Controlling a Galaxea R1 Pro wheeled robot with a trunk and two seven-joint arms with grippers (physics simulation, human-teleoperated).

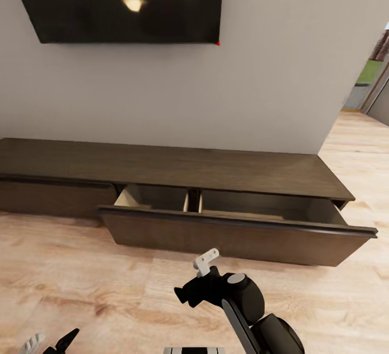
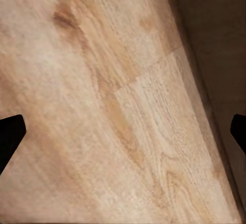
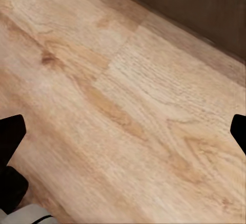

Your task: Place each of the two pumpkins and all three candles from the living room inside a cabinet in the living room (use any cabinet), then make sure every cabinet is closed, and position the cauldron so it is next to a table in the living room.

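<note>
The long dark-brown cabinet [image 1: 178,168] stood against the grey wall [image 1: 281,73] beneath a black wall screen [image 1: 124,0], its wide drawer [image 1: 237,235] pulled out over the wood floor [image 1: 81,278], the pale interior showing nothing inside from the head view. The left gripper [image 2: 123,131] hung spread above bare floorboards, empty. The right gripper [image 3: 123,131] was likewise spread wide and empty, near the drawer front

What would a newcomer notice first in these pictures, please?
The cabinet along the wall, with its wide drawer pulled open over the wood floor; no pumpkins or candles are visible inside. Above it hangs a dark screen, and the right arm reaches in below.
</note>
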